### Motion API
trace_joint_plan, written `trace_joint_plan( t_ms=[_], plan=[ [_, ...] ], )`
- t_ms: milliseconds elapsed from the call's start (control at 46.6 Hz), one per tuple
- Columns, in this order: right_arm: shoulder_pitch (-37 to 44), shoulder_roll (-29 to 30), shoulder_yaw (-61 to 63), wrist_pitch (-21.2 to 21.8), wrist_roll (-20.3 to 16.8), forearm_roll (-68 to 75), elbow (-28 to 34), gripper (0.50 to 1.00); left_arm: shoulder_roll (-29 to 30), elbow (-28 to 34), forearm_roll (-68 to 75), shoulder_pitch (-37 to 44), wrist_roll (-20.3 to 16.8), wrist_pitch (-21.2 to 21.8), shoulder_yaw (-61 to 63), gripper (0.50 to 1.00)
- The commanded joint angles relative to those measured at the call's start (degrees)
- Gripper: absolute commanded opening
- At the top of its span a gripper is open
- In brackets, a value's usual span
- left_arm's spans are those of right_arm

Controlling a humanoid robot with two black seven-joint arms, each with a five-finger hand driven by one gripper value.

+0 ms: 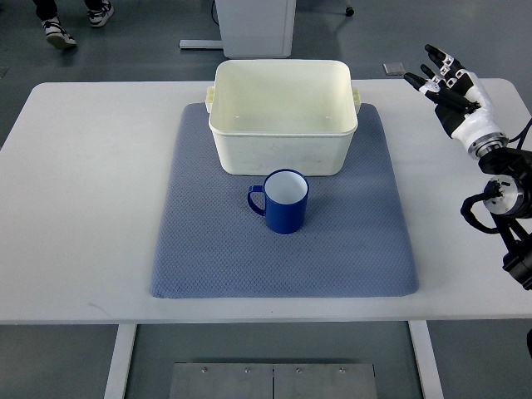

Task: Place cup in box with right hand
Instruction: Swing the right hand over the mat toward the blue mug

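Note:
A blue cup point(284, 202) with a white inside stands upright on the grey-blue mat point(208, 258), its handle pointing left. It sits just in front of the cream plastic box point(283, 158), which is open at the top and holds nothing. My right hand point(445, 79) is over the table's far right corner, well to the right of the cup and box, fingers spread and holding nothing. The left arm is out of view.
The mat lies on a white table point(75, 208). A person's feet point(62, 29) show on the floor at the top left. A white pedestal base point(249, 25) stands behind the table. A small grey plate point(394, 67) lies on the floor.

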Motion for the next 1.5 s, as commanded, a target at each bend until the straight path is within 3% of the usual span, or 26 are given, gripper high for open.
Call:
trace_joint_plan(
  t_ms=[0, 322, 536, 966, 1481],
  plan=[
    [-0.04, -1.13, -1.24, 0.08, -0.05, 0.00, 3.46, 1.000, 0.00, 0.00, -0.01, 0.00, 0.05, -0.01, 0.00, 1.000],
    [0.04, -3.15, -3.45, 0.43, -0.67, 0.09, 13.58, 1.000, 0.00, 0.00, -0.01, 0.00, -0.04, -0.01, 0.00, 1.000],
    [-0.39, -5.43, -5.29, 4.03, -0.58, 0.09, 18.68, 1.000, 0.00, 0.00, -0.01, 0.00, 0.05, -0.01, 0.00, 1.000],
    [-2.24, -10.35, -10.82, 15.11, -0.14, 0.09, 23.42, 1.000, 0.00, 0.00, -0.01, 0.00, 0.05, -0.01, 0.00, 1.000],
    [-3.29, -13.26, -19.09, 19.68, 1.17, -0.79, 24.39, 1.000, 0.00, 0.00, -0.01, 0.00, 0.05, -0.01, 0.00, 1.000]
  ],
)
